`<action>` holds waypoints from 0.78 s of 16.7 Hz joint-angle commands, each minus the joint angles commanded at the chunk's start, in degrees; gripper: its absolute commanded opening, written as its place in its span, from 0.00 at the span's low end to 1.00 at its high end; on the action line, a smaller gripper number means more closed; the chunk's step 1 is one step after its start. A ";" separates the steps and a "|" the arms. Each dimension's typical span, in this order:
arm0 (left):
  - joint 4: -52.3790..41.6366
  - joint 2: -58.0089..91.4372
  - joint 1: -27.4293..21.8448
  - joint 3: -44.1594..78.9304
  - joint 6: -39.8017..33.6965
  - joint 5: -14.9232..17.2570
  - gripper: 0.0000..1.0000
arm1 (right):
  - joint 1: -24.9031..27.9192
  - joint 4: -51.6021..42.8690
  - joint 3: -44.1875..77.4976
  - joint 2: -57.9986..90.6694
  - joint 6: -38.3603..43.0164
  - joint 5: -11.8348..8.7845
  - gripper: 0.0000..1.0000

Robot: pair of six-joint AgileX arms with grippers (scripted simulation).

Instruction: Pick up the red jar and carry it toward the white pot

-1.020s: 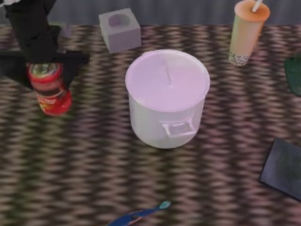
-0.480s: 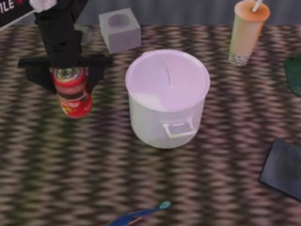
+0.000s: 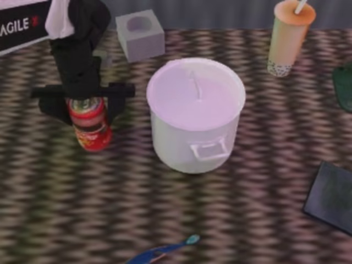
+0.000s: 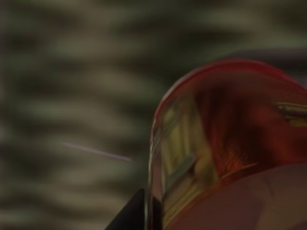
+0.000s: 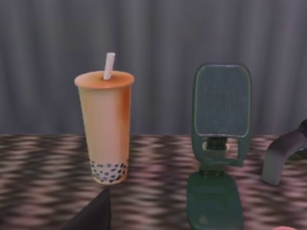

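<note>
The red jar (image 3: pixel 89 124), with its dark band and yellow-white label, hangs upright in my left gripper (image 3: pixel 83 102), whose fingers are shut on its upper part. The jar is left of the white pot (image 3: pixel 195 115), with a strip of table between them. The pot has a flat lid and a handle facing the front. In the left wrist view the jar (image 4: pixel 230 143) fills the right side, with one dark finger (image 4: pixel 132 215) against it. My right gripper (image 5: pixel 144 225) is parked out of the top view and open; one finger (image 5: pixel 98 213) shows.
A grey cube box (image 3: pixel 139 34) stands behind the jar. An orange cup with a straw (image 3: pixel 289 36) is at the back right, a green stand (image 5: pixel 218 143) beside it. A dark slab (image 3: pixel 333 195) lies front right, a blue tool (image 3: pixel 165 250) at the front.
My left arm has carried the jar to the right, toward the pot, and a little toward the front. The pot and the other things have not moved.
</note>
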 joint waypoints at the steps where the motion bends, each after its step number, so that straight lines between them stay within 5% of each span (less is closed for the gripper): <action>1: 0.23 0.09 0.00 -0.21 0.00 0.00 0.00 | 0.00 0.00 0.00 0.00 0.00 0.00 1.00; 4: 0.23 0.09 0.00 -0.21 0.00 0.00 0.00 | 0.00 0.00 0.00 0.00 0.00 0.00 1.00; 13: 0.23 0.09 0.00 -0.21 0.00 0.00 0.68 | 0.00 0.00 0.00 0.00 0.00 0.00 1.00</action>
